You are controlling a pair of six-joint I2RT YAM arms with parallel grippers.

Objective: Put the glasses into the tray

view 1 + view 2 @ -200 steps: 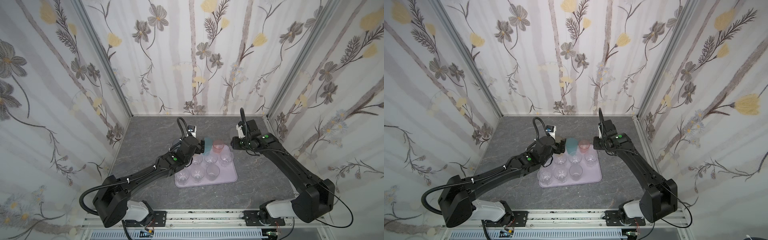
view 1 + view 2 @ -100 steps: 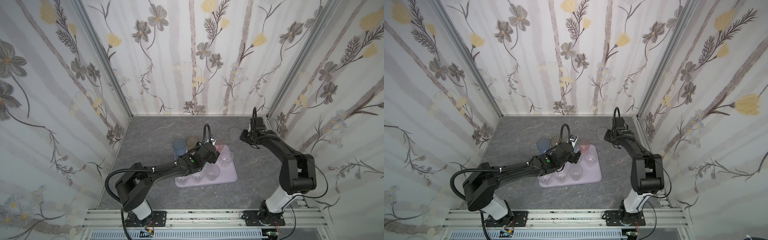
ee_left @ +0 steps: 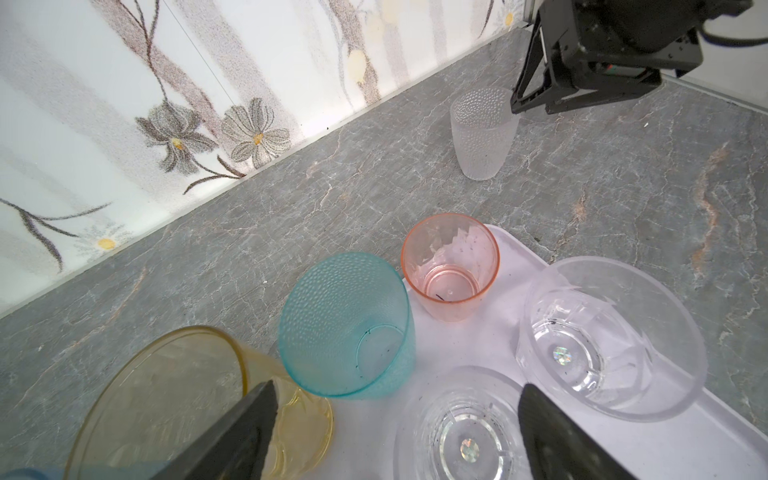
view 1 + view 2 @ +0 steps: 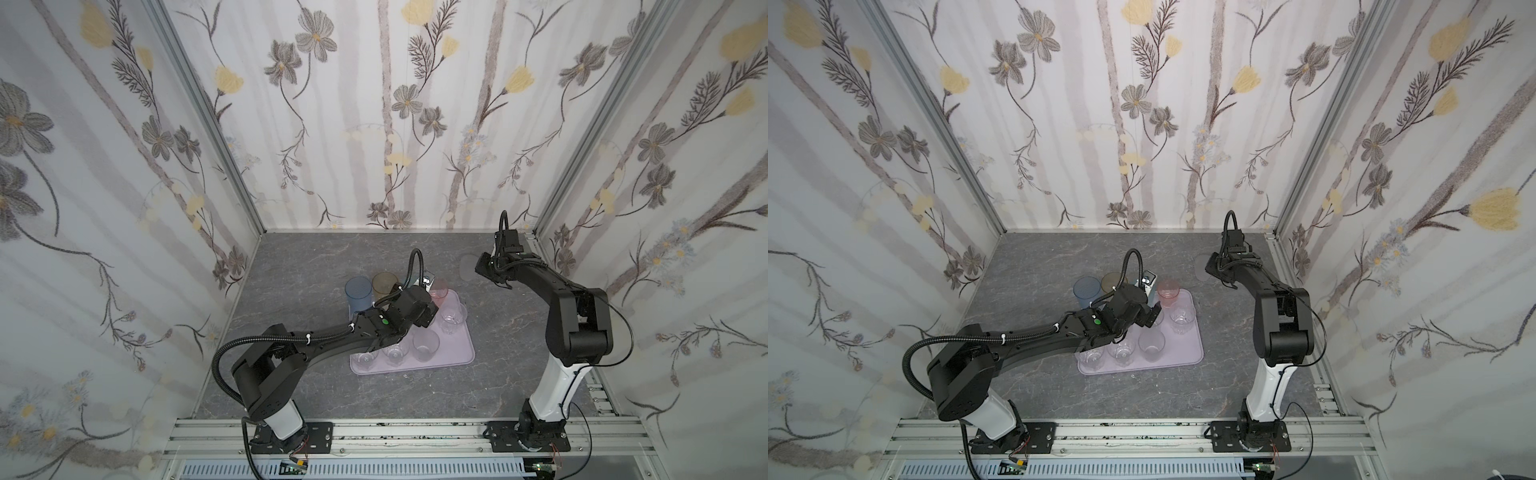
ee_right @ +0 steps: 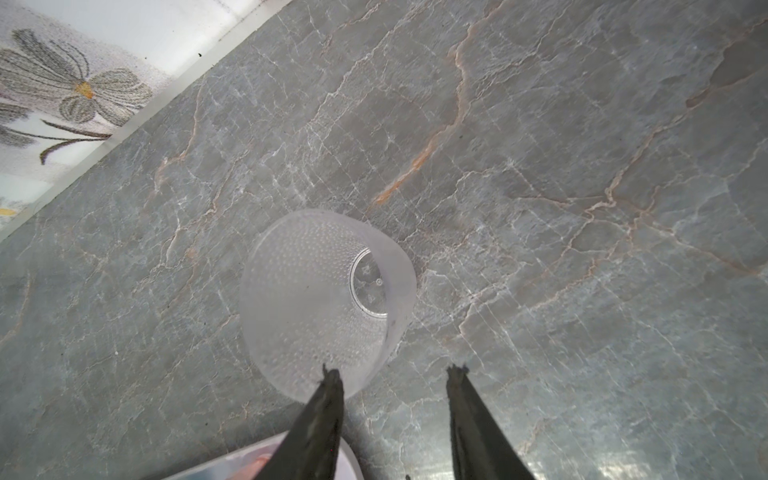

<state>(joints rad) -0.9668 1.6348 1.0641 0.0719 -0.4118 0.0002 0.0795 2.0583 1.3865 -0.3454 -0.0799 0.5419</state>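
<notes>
Left claw (image 3: 397, 386) has backed off the teal glass (image 3: 345, 324), which stands just ahead of its wide-open, empty jaws, at the tray (image 3: 515, 253) edge. Right claw (image 5: 394, 370) has swung over to the frosted glass (image 5: 324, 299), just ahead of its half-open, empty jaws: likely the next pickup.

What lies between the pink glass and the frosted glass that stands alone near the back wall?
Nothing stands there. Between the pink glass and the frosted glass there is only bare grey tabletop. The left wrist view shows this stretch plainly.
</notes>
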